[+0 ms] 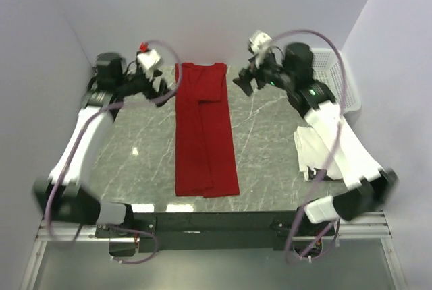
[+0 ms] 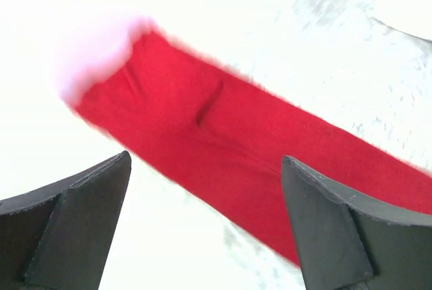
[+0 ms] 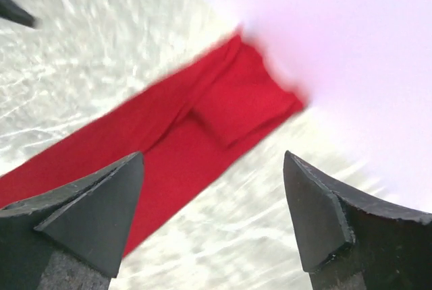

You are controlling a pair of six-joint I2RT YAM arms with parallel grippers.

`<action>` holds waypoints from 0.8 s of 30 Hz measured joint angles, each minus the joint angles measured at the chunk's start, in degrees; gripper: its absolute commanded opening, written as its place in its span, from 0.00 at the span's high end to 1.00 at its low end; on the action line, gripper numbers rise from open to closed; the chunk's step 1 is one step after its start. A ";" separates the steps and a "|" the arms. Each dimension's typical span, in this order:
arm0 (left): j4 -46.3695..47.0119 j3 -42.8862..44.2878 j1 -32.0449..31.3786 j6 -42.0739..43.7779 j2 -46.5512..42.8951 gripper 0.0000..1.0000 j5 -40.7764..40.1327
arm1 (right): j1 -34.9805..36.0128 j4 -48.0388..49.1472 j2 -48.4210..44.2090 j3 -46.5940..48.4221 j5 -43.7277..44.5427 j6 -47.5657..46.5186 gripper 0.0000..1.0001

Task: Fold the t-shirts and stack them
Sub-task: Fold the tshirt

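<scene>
The red t-shirt (image 1: 202, 131) lies flat on the marble table, folded lengthwise into a long narrow strip that runs from the back to the front edge. It also shows in the left wrist view (image 2: 256, 148) and in the right wrist view (image 3: 202, 121). My left gripper (image 1: 164, 88) is open and empty, just left of the strip's far end. My right gripper (image 1: 244, 82) is open and empty, just right of that far end. The white t-shirt (image 1: 312, 154) lies folded at the table's right edge, partly under my right arm.
A white mesh basket (image 1: 335, 77) stands at the back right corner behind my right arm. Walls close in the table at the back and both sides. The grey marble tabletop (image 1: 270, 148) lies bare between the red strip and the white shirt.
</scene>
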 measured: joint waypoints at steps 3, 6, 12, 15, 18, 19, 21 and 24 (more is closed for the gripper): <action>1.92 -6.43 -0.17 8.37 -13.55 0.01 4.57 | 0.61 5.53 -11.06 -8.63 -3.30 -8.02 0.09; -0.68 -11.23 -1.44 15.63 -21.90 0.01 7.87 | 2.84 4.44 -16.96 -14.99 -7.48 -17.49 0.08; -18.80 -25.81 -9.66 34.82 -24.61 0.02 9.33 | 13.42 -5.60 -21.33 -31.39 -9.07 -32.17 0.11; -20.15 -38.56 -16.02 37.13 -27.39 0.04 6.19 | 21.42 -7.10 -24.57 -44.98 -7.72 -35.87 0.20; -20.20 -47.87 -25.44 37.22 -32.44 0.14 1.62 | 27.34 -7.37 -26.05 -54.97 -6.25 -38.23 0.30; -19.71 -49.24 -28.06 37.20 -33.38 0.17 0.48 | 28.55 -7.32 -25.88 -57.02 -5.40 -38.71 0.33; -18.05 -51.32 -32.50 36.65 -34.05 0.20 -1.88 | 30.23 -6.16 -25.03 -59.45 -4.15 -39.28 0.35; -15.04 -53.05 -36.20 35.67 -32.30 0.26 -4.90 | 32.33 -2.38 -22.51 -61.37 -2.14 -39.87 0.36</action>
